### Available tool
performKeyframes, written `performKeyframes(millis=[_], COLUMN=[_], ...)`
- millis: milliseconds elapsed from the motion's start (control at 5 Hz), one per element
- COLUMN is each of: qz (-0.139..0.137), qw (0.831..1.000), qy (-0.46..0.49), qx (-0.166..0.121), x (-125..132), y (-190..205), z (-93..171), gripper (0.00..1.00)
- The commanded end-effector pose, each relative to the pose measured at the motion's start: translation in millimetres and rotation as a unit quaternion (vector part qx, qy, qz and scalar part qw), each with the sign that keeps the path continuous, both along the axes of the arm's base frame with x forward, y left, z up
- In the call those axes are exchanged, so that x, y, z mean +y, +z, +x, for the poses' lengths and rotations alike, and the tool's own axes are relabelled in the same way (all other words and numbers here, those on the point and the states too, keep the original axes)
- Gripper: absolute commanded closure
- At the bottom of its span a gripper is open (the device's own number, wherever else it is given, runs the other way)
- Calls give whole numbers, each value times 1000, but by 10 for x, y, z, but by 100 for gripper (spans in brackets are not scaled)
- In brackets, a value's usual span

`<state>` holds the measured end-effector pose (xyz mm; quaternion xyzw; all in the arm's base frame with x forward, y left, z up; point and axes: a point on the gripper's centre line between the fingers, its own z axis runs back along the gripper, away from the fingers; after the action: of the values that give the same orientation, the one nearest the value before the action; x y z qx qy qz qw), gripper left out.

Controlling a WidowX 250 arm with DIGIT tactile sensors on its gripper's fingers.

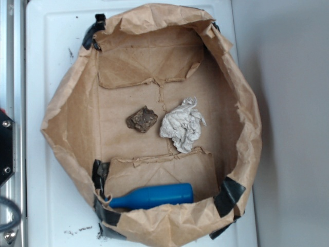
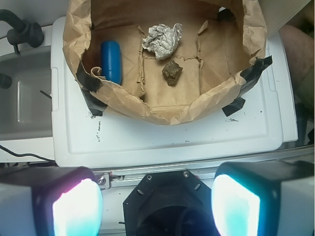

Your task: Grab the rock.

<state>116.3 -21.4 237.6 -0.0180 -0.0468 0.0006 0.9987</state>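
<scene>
The rock [image 1: 142,119] is a small dark brown angular lump lying on the floor of a brown paper bag [image 1: 67,128], just left of a whitish crumpled paper ball [image 1: 182,125]. In the wrist view the rock [image 2: 172,72] sits far ahead inside the bag [image 2: 172,110], below the paper ball [image 2: 161,39]. My gripper [image 2: 156,209] is open, its two glowing fingers [image 2: 76,209] wide apart at the bottom of the wrist view, well short of the bag and over the robot base. The exterior view does not show the gripper.
A blue bottle-shaped object [image 1: 152,196] lies along the bag's near wall. The bag rests on a white plastic lid [image 1: 51,46]. Black tape [image 1: 229,195] holds the bag's rim. The black robot base [image 2: 167,204] lies under the gripper.
</scene>
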Motion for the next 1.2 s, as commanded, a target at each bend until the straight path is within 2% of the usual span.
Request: performKeyframes(millis=[0,200,400,600,1000], qz=[0,-41,-34,-76,-76], qw=[1000,999,998,992,992], qy=[0,-4,15,-10,-10], qx=[0,-31,-42,-96,-96], x=[0,37,128,143,143], y=[0,4,-130,23,23], z=[0,500,997,1397,1397], gripper=[0,0,0,0,0])
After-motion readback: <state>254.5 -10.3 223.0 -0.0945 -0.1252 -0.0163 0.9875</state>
